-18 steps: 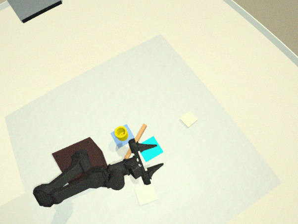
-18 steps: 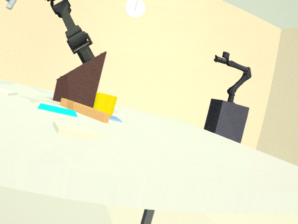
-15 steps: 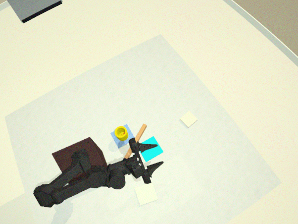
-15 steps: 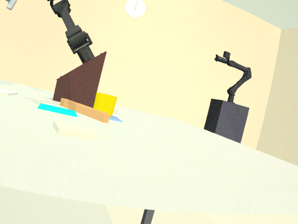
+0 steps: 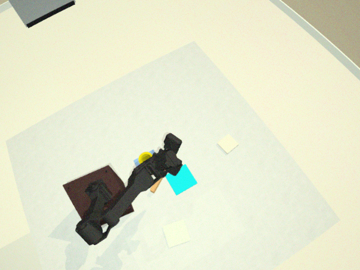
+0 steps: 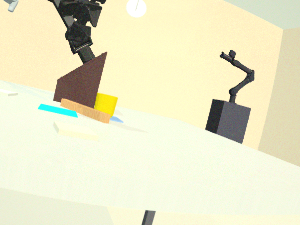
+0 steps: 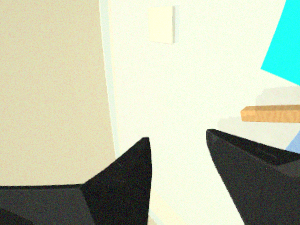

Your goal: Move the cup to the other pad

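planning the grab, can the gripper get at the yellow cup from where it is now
Probably yes: the gripper holds nothing, and the yellow cup stands upright on its blue pad with its top uncovered; only the wooden bar lies alongside.

Arm runs from its base at lower left of the top view up toward frame centre. Gripper: two dark fingers fill the wrist view's lower edge, partly closed, nothing between them.

We count one yellow cup, two pads, one pale blue and one cyan, one wooden bar, two cream blocks, the larger and the smaller, and one brown base plate.
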`<state>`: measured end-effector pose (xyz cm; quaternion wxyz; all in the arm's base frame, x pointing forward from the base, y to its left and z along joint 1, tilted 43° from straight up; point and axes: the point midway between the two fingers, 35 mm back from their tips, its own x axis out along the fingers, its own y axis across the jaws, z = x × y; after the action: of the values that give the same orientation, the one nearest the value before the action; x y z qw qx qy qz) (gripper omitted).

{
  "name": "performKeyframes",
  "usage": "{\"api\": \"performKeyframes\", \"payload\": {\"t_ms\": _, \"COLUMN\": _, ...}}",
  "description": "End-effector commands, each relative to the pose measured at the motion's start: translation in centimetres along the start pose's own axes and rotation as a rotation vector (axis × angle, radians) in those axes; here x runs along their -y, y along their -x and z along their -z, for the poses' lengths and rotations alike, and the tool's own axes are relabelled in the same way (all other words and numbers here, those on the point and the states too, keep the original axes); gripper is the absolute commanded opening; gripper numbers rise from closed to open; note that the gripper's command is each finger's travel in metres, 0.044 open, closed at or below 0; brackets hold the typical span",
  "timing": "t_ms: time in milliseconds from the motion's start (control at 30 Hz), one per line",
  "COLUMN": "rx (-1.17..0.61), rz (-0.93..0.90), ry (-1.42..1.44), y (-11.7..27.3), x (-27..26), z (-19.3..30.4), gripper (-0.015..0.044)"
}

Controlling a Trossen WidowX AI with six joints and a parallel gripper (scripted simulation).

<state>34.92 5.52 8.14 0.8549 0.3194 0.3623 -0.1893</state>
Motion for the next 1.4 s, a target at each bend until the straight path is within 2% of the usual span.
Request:
{"api": "performKeyframes", "payload": {"t_ms": 0, "rx": -0.070, "rz": 0.279, "ry": -0.165, "y": -3.1, "x": 3.9, "z": 5.8, "gripper": 0.0167}}
{"api": "performKeyframes", "payload": {"t_ms": 167, "rx": -0.015, "rz": 0.566, "ry": -0.277, "y": -4.3, "x": 8.9, "z": 11.0, "gripper": 0.0167}}
{"api": "performKeyframes", "payload": {"t_ms": 400, "rx": 0.237, "rz": 0.841, "ry": -0.327, "y": -3.3, "x": 15.7, "z": 15.3, "gripper": 0.0167}}
{"api": "performKeyframes", "payload": {"t_ms": 1367, "rx": 0.245, "rz": 0.845, "ry": -0.326, "y": -5.2, "x": 18.2, "z": 15.2, "gripper": 0.0167}}
